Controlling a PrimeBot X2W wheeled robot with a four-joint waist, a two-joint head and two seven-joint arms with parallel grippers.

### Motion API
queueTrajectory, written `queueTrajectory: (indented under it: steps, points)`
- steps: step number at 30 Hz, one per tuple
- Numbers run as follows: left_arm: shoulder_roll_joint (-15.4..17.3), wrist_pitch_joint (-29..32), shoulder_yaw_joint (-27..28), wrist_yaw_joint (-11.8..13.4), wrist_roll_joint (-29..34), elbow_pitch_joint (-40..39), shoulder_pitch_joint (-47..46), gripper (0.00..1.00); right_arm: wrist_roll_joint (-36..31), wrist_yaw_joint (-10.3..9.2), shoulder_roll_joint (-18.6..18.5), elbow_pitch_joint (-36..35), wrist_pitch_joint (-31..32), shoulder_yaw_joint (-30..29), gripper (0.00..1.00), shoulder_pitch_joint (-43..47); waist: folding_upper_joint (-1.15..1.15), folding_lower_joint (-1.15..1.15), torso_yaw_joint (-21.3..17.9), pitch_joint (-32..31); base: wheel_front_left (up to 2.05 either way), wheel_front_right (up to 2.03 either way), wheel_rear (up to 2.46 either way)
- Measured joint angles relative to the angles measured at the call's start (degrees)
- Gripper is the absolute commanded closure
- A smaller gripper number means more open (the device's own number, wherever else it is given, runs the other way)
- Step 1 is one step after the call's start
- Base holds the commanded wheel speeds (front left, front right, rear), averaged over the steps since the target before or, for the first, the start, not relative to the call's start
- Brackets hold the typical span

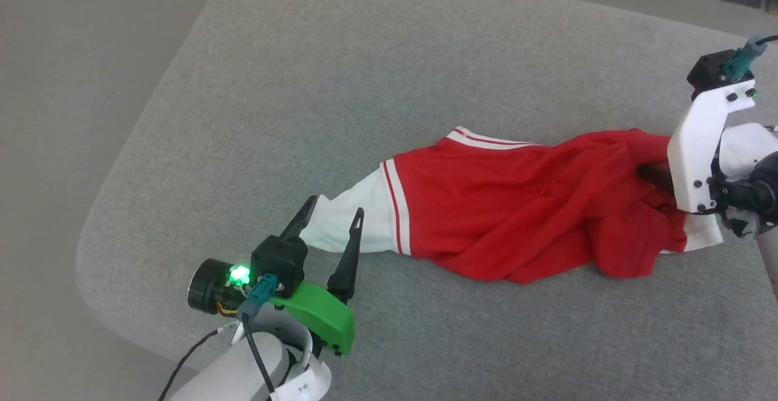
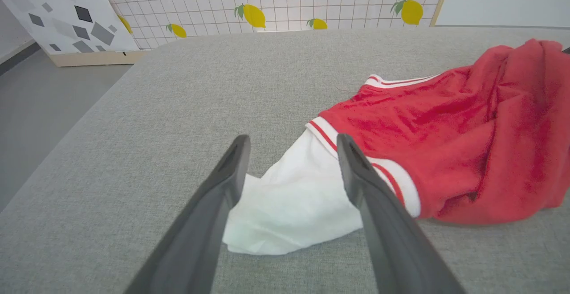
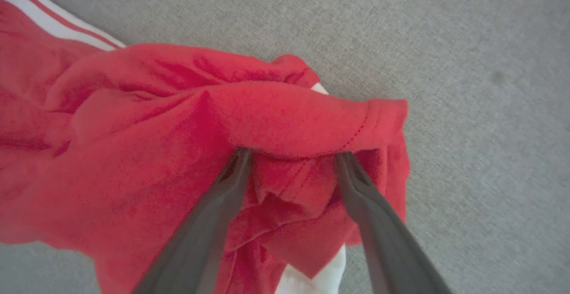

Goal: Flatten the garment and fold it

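The shirt (image 1: 516, 206) lies crumpled in a long heap on the grey bench (image 1: 364, 54). A white sleeve (image 1: 371, 219) points to 8 o'clock and the red body is bunched toward 3 o'clock.

The left hand (image 1: 336, 206), at 7 o'clock in the head view, has its fingers apart astride the sleeve's end and is not clamped on it. The right hand (image 3: 291, 153), at 3 o'clock, also has its fingers apart. Their tips are pushed under a thick red fold, with loose cloth between them, and nothing is gripped yet.

**Risks**
- The right fingers sit among several layers. Closing there would likely pinch a wad rather than one hem edge, so a pull would lift a lump instead of spreading the cloth.
- The left hand straddles only the thin sleeve tip. A shallow bite could slip off, or stretch the sleeve while the body stays rumpled.
- If both hands pull apart unevenly, the whole shirt could slide across the bench toward the rounded edge near 8 o'clock.
- The fingertips could snag inside the folds on the way out.

**Containers**
None is involved here. The shirt rests straight on the bench.
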Motion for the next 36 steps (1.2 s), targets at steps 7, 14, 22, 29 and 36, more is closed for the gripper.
queueTrajectory:
  steps: [7,14,22,29,36]
  points:
    - [-0.1,0.0,0.1,-0.2,-0.3,0.8,-0.4,0.00,1.2,0.00,-1.0,0.3,-4.7,2.2,1.00,0.0,0.00,0.01,0.6,1.3,0.00,0.00,0.00]
    - [-0.1,0.0,0.2,-0.3,-0.9,2.0,-0.4,0.00,4.9,0.00,-2.4,-1.1,-11.7,4.1,1.00,-2.3,0.00,0.01,-0.7,-1.3,0.00,0.00,0.00]
    - [0.9,0.5,0.8,-0.2,-2.7,2.0,0.3,0.00,7.1,0.00,-10.7,-8.5,-21.6,9.2,1.00,-3.8,0.00,0.00,-3.8,-5.5,0.00,0.00,0.00]
    - [2.3,1.1,1.3,0.6,-3.5,0.9,1.9,0.00,6.5,0.00,-18.2,-19.3,-30.0,14.8,1.00,5.4,0.00,0.00,-7.8,-8.2,0.00,0.00,0.00]
    - [3.7,2.5,1.4,0.8,-3.9,-0.6,2.9,0.00,6.6,0.00,-16.5,-24.6,-29.0,20.6,1.00,24.5,0.00,0.00,-11.6,-9.7,0.00,0.00,0.00]
